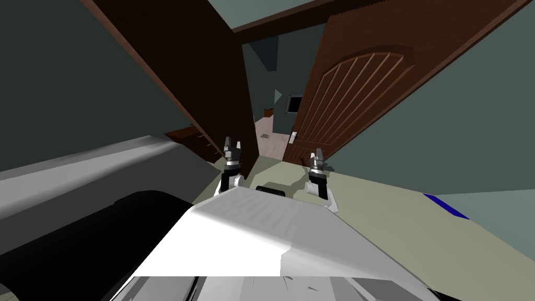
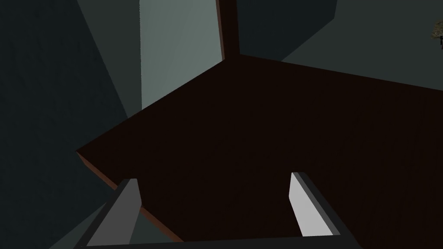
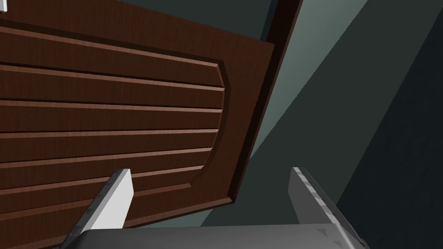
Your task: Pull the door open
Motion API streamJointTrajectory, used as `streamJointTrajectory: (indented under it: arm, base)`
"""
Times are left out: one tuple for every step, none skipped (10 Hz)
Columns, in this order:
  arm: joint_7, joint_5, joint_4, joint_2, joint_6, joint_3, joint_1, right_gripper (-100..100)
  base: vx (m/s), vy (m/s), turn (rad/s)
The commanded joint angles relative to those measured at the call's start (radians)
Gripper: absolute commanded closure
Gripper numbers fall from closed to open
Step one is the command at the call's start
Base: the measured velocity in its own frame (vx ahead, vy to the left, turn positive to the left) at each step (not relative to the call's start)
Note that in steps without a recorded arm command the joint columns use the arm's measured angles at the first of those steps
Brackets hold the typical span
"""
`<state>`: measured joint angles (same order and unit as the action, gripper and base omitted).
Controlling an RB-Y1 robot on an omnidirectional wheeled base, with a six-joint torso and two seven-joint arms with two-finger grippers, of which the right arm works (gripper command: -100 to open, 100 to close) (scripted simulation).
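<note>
Dark brown panelled wooden door [image 1: 355,89] stands ajar, upper right of centre in the head view.
Right pincer [image 1: 317,153] open, empty, near its lower edge; left pincer [image 1: 232,142] open, empty, before the dark brown left door leaf [image 1: 209,78].

Dim, flat render throughout. Head view is heavily wide-angle and rolled: grey-green walls [image 1: 68,78] and dark brown left door leaf [image 1: 209,68] splay to the corners. That leaf sits in shade, near black, likewise in left wrist view. The brown ribbed wooden door [image 1: 355,99] gets mild light, with rib edges highlighted in right wrist view. Brightest patch: white robot body in the foreground. Soft arm shadows on olive floor [image 1: 376,193]. Edges crisp.
</note>
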<state>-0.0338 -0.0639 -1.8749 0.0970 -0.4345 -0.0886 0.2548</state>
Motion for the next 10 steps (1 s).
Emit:
streamJointTrajectory:
  arm:
    - [0.002, 0.001, 0.031, 0.002, -0.004, -0.003, -0.015, -100]
    - [0.006, 0.004, 0.068, 0.007, -0.006, -0.007, -0.035, -100]
    - [0.011, 0.007, 0.1, 0.011, -0.008, -0.011, -0.057, -100]
    - [0.011, 0.007, 0.107, 0.011, -0.008, -0.011, -0.057, -100]
    - [0.016, 0.009, 0.147, 0.016, -0.01, -0.016, -0.079, -100]
    - [0.02, 0.012, 0.18, 0.02, -0.012, -0.02, -0.101, -100]
    - [0.025, 0.015, 0.216, 0.025, -0.013, -0.024, -0.123, -100]
    - [0.025, 0.015, 0.225, 0.025, -0.013, -0.024, -0.123, -100]
    - [0.03, 0.018, 0.261, 0.029, -0.015, -0.029, -0.145, -100]
    - [0.034, 0.021, 0.294, 0.034, -0.017, -0.033, -0.168, -100]
  base:
    - [0.058, 0.0, 0.007]
    - [0.048, 0.002, 0.01]
    - [0.074, 0.004, 0.02]
    - [0.064, 0.004, 0.01]
    - [0.068, -0.001, 0.011]
    - [0.079, 0.005, 0.024]
    - [0.079, 0.009, 0.025]
    - [0.064, 0.004, 0.004]
    - [0.067, -0.006, 0.01]
    - [0.071, -0.006, 0.027]
